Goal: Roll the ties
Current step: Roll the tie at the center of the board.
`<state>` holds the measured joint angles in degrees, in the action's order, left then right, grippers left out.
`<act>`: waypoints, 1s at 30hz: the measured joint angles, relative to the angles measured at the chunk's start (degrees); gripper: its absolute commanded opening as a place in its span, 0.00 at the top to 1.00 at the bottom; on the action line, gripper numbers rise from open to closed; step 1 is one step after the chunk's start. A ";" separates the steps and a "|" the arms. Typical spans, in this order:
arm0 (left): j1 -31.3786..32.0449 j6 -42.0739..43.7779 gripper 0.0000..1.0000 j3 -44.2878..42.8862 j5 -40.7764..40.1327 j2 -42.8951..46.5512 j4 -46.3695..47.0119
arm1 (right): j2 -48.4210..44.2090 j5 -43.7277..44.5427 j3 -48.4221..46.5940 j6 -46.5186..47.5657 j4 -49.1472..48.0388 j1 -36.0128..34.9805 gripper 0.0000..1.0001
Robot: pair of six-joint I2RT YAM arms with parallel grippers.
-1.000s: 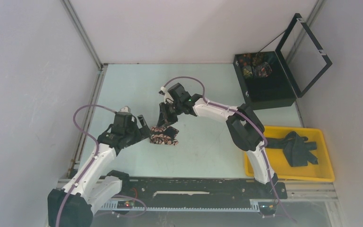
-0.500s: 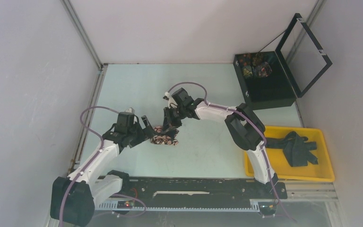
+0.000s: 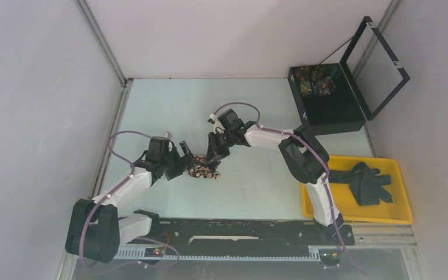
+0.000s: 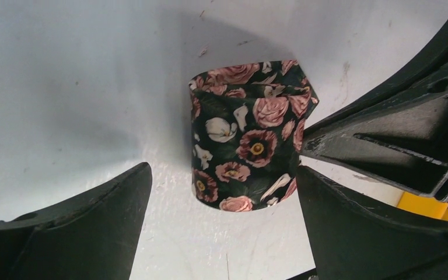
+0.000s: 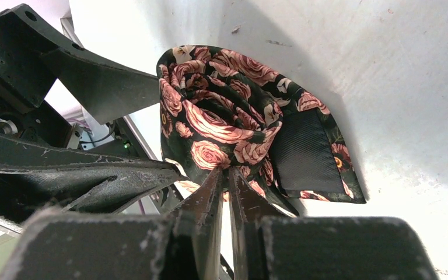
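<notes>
A black tie with pink roses point(image 3: 203, 168) lies rolled into a coil on the table's middle. In the left wrist view the tie roll point(image 4: 248, 137) lies on its side just ahead of my left gripper point(image 4: 223, 175), whose jaws stand wide open on either side and do not touch it. From above, the left gripper point(image 3: 185, 156) is at the roll's left. My right gripper point(image 3: 214, 156) comes down from the right. Up close, the right gripper point(image 5: 224, 170) is shut on a fold of the tie point(image 5: 221, 111) at the coil's outer edge.
A black box point(image 3: 332, 111) with its lid raised stands at the back right, with patterned rolls point(image 3: 312, 81) inside. A yellow tray point(image 3: 356, 214) at the right front holds a heap of dark ties point(image 3: 368, 182). Grey walls close in the table.
The left arm has reached right and forward, bringing its open jaws up to the roll. The right gripper has shifted slightly right and nearer, still pinching the tie.
</notes>
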<state>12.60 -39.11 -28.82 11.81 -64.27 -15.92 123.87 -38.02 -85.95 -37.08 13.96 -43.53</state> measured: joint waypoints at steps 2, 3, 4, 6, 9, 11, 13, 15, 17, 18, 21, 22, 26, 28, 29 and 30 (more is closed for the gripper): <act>0.00 -0.13 0.01 0.00 0.87 -0.76 1.53 | 0.00 0.00 0.04 0.02 0.00 0.00 0.89; 0.00 -0.28 0.01 0.00 1.14 -1.11 2.05 | 0.00 -0.02 0.04 0.04 -0.04 0.00 0.89; 0.00 -0.42 0.01 0.00 1.44 -1.42 2.47 | 0.00 -0.02 0.07 0.07 -0.07 0.00 0.89; 0.00 -0.52 0.02 0.00 2.10 -2.25 3.45 | 0.00 -0.17 0.17 0.17 -0.20 0.04 0.90; 0.00 -0.57 0.03 0.00 2.64 -3.23 4.33 | 0.00 -0.24 0.24 0.20 -0.39 0.26 0.90; 0.00 -0.59 0.04 0.00 3.30 -3.80 5.01 | 0.00 -0.31 0.26 0.22 -0.44 0.48 0.90; 0.00 -0.85 0.05 0.17 3.98 -4.72 6.10 | 0.00 -0.33 0.33 0.24 -0.46 0.63 0.90; 0.00 -1.01 0.06 0.74 4.72 -5.86 7.52 | 0.00 -0.33 0.33 0.28 -0.46 0.83 0.90; 0.00 -1.38 0.07 1.11 5.55 -6.82 8.55 | 0.00 -0.33 0.37 0.44 -0.48 1.09 0.89; 0.00 -1.46 0.08 1.11 6.10 -7.19 9.31 | 0.00 -0.33 0.42 0.48 -0.48 1.25 0.90; 0.00 -1.62 0.09 1.11 7.06 -8.28 11.06 | 0.00 -0.35 0.55 0.50 -0.50 1.42 0.90; 0.02 -1.68 0.10 1.11 7.28 -8.57 11.54 | 0.02 -0.35 0.55 0.50 -0.50 1.46 0.90; 0.35 -2.10 0.13 1.11 8.00 -9.70 13.14 | 0.15 -0.37 0.55 0.52 -0.68 1.84 0.88; 0.90 -2.34 0.14 1.11 7.96 -10.23 14.05 | 0.15 -0.37 0.61 0.63 -0.79 2.21 0.85; 1.25 -2.45 0.14 1.09 7.91 -10.43 14.32 | 0.15 -0.37 0.66 0.68 -0.83 2.34 0.83; 1.68 -2.47 0.14 1.05 7.69 -10.54 14.45 | 0.15 -0.39 0.81 0.81 -0.85 2.56 0.80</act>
<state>14.28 -41.58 -27.77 19.51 -74.81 -1.48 124.03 -38.41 -85.14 -36.27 13.10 -40.97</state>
